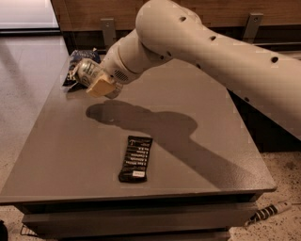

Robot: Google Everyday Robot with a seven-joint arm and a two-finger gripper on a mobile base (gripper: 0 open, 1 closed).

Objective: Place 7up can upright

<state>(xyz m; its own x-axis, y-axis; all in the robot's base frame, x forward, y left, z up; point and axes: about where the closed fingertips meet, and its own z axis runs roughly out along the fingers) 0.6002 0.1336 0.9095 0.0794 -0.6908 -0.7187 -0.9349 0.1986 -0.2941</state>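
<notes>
End effector (97, 80) above the far-left part of the desk (202, 127), pinching the tilted 7up can (85, 70), blue chip bag (75, 60) just beyond, black snack bar (136, 158) flat, near middle.

Single view. Camera high, just past near edge of tabletop (61, 155), tilted steeply down, facing far wood-panelled wall (225, 12). Close range: tabletop fills most of frame, near edge and both near corners in shot, far right part hidden behind arm (225, 47). Arm enters at right edge, passes close to lens, looms large. Pincer (95, 80), clamped on 7up can (86, 70), sits far left, above tabletop. Floor (23, 84) visible at left, narrow strip at near right.
</notes>
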